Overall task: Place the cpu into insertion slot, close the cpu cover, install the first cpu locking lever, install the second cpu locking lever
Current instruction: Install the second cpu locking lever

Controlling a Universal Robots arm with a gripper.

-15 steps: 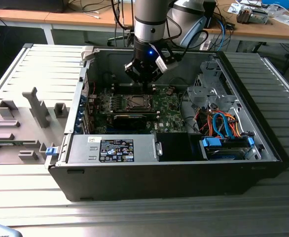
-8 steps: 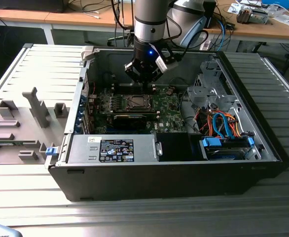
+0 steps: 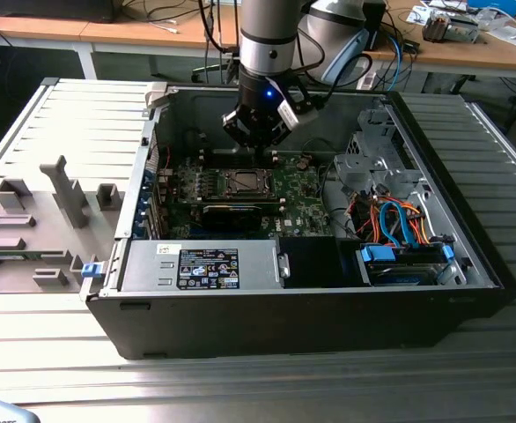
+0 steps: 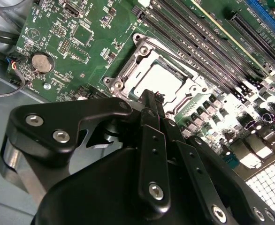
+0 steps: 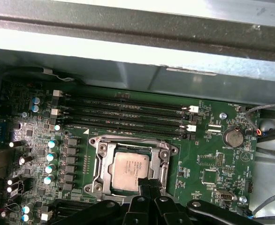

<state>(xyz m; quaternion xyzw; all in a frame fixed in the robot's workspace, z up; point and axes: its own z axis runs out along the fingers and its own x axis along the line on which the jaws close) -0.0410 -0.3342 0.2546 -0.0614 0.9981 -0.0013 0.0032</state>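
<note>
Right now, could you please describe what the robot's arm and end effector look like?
The arm is a silvery-grey cylinder with a black band and a small blue light near its wrist. The end effector is matte black, built of flat linkage bars joined by round silver screws, narrowing to slim black fingers. A black cable loops beside the arm in the exterior view.

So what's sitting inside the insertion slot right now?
The cpu lies flat inside the insertion slot, silvery top showing through the cpu cover frame around it. The tool hides its near edge; the contacts underneath are covered.
</note>
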